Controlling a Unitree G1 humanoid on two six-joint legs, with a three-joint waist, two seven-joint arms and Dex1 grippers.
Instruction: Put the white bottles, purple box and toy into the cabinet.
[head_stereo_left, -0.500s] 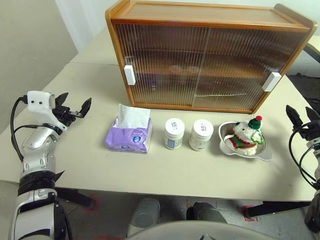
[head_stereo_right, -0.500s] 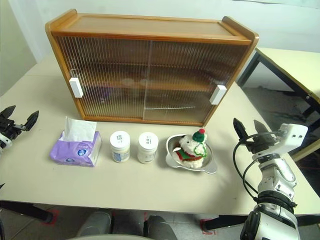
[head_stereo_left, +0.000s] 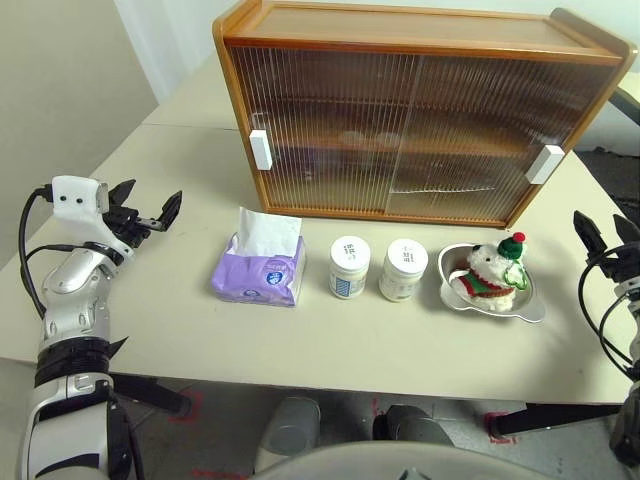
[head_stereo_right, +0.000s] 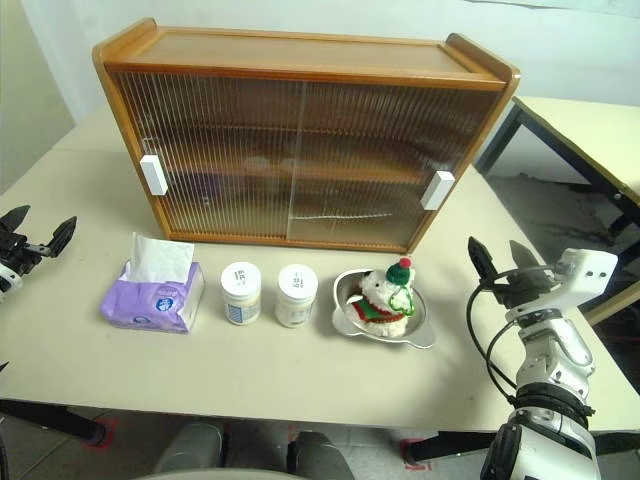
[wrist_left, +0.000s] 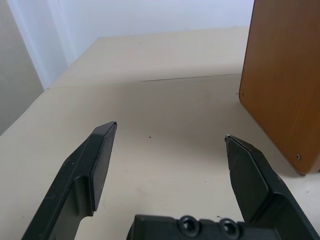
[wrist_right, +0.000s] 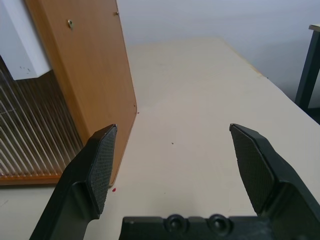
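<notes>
The wooden cabinet (head_stereo_left: 420, 110) stands at the back of the table with both ribbed sliding doors shut. In front of it, in a row, lie the purple box (head_stereo_left: 258, 274) with white tissue sticking up, two white bottles (head_stereo_left: 349, 266) (head_stereo_left: 403, 269), and the toy (head_stereo_left: 492, 272) sitting in a shiny metal bowl (head_stereo_left: 527, 305). My left gripper (head_stereo_left: 148, 204) hovers open at the far left, well apart from the purple box. My right gripper (head_stereo_right: 502, 260) is open at the far right, to the right of the bowl. Nothing is between either pair of fingers.
White handles (head_stereo_left: 260, 150) (head_stereo_left: 544, 163) sit at the outer edges of the cabinet doors. A second table (head_stereo_right: 585, 125) stands to the right behind a gap. Bare tabletop (head_stereo_left: 330, 345) runs along the front edge.
</notes>
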